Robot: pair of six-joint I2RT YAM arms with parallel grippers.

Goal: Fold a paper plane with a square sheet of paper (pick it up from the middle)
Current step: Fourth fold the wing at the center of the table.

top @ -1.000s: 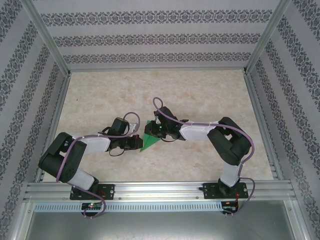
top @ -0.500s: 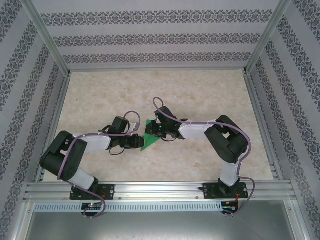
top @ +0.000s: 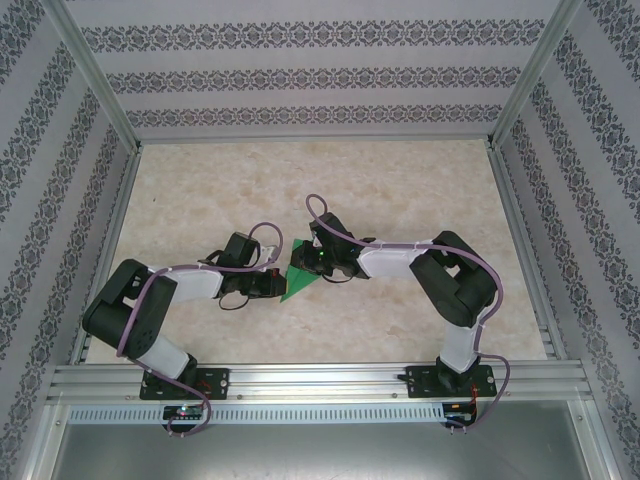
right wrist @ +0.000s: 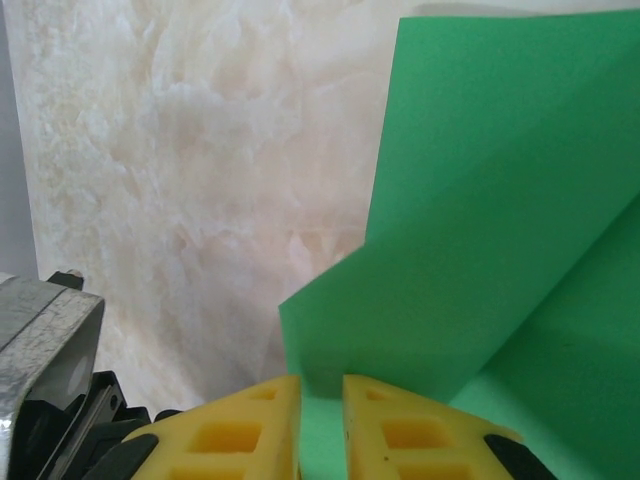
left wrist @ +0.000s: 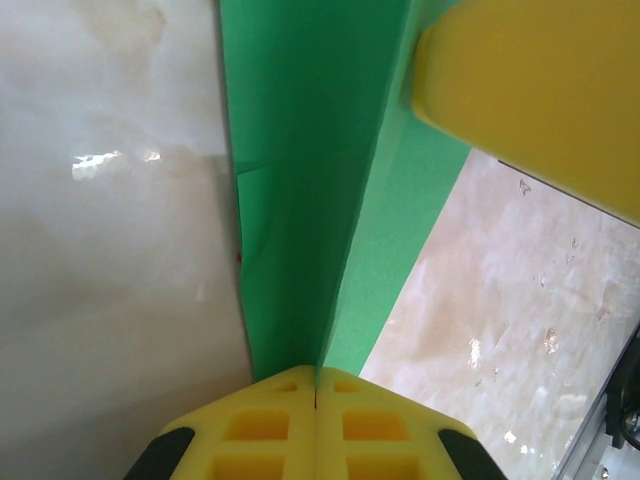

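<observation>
Two grippers meet over square sheet of paper (top: 299, 285), partly folded, at centre of table (top: 420, 190). Left gripper (left wrist: 316, 372) at sheet's 9 o'clock edge: yellow pads pressed together, pinching raised crease. Right gripper (right wrist: 321, 392) at sheet's 12 o'clock end: pads slightly parted, green showing through slit. Cannot tell if it grips anything. Right wrist view: flap lifted toward 3 o'clock.
</observation>
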